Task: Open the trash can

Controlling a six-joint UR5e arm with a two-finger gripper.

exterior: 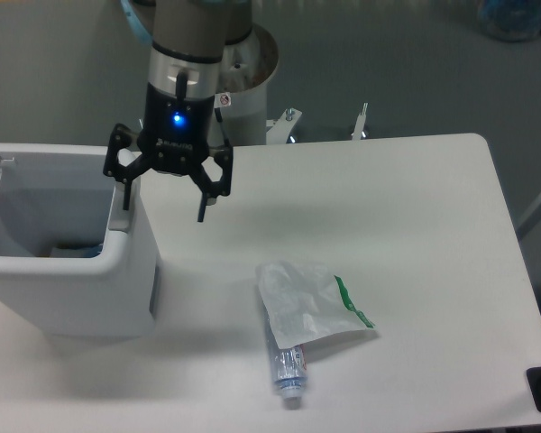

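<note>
Near bottom centre, plastic bottle w/ white bag over it on desk. Left edge: trash can, lid up, interior visible. Above its right rim, tool w/ fingers spread, holding nothing.

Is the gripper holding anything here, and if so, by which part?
Nothing is held. The gripper is open, one finger by the trash can rim, the other over the table.

Trash can left on table; bag right.
</note>
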